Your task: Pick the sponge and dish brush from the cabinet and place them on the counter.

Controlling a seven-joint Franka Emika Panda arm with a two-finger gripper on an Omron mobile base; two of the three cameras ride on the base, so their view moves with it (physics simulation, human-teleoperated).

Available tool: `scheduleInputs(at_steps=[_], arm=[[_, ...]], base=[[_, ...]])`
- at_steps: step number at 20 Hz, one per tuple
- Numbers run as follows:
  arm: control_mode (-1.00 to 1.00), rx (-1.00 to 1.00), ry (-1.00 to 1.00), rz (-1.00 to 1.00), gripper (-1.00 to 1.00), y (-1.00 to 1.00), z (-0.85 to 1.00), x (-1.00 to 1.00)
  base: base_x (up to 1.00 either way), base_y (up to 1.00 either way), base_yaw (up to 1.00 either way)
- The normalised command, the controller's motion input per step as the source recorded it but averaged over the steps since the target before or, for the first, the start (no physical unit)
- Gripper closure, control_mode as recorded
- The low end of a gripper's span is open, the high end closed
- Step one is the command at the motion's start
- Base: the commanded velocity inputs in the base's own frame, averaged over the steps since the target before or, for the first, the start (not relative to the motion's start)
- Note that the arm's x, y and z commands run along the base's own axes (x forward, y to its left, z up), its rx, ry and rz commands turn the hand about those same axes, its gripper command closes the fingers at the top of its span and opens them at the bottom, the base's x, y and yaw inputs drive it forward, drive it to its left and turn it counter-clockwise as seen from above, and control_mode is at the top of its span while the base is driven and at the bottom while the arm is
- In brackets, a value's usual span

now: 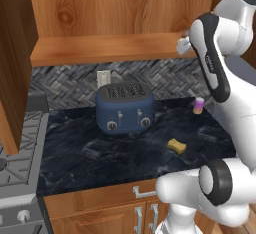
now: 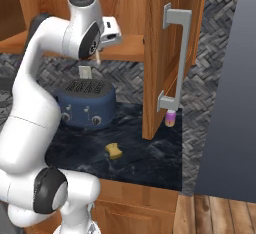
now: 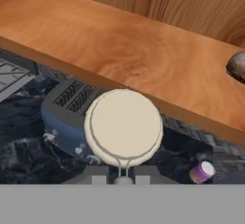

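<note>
Hand view, bottom centre: the fingers (image 3: 122,174) sit closed on the dish brush (image 3: 124,127), its thin stem pinched between the two dark tips and its round cream head facing the camera in the middle of the frame. In the right base view the fingers (image 2: 98,54) appear in the upper left of the frame, just under the shelf edge, with the pale stick of the dish brush (image 2: 97,58) hanging down from them.

Behind the brush head, the wooden shelf of the cabinet (image 3: 143,55) runs across the upper part of the hand view, and a dark round lump (image 3: 237,66) rests on it at the right edge. Below the shelf edge lies the blue toaster (image 3: 64,108), left of centre, standing on the counter (image 3: 24,156).

Left base view: the toaster (image 1: 124,108) stands mid-frame on the counter (image 1: 100,153), and the sponge (image 1: 176,146) lies on the stone, right of and below the toaster, well apart from it. A small purple-and-cream jar (image 1: 199,105) stands near the right, by the backsplash. The stove (image 1: 15,178) fills the lower left corner. In the right base view the open cabinet door (image 2: 165,53) hangs right of centre with its silver handle (image 2: 180,58).
</note>
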Motion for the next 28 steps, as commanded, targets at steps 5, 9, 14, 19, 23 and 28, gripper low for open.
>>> scheduleInputs(at_steps=[5,9,14,19,23,28], arm=[[-1.0,0.0,0.0,0.0,1.0,0.0,-0.01,-0.56],[-1.0,0.0,0.0,0.0,1.0,0.0,-0.14,-0.53],[-1.0,0.0,0.0,0.0,1.0,0.0,-0.29,-0.5],[-1.0,0.0,0.01,0.0,1.0,0.0,-0.43,-0.43],[-1.0,0.0,0.01,0.0,1.0,0.0,-0.43,-0.4],[-1.0,0.0,0.02,0.0,1.0,0.0,-0.41,-0.36]], base=[[0.0,0.0,0.0],[0.0,0.0,0.0],[0.0,0.0,0.0],[0.0,0.0,0.0],[0.0,0.0,0.0],[0.0,0.0,0.0]])
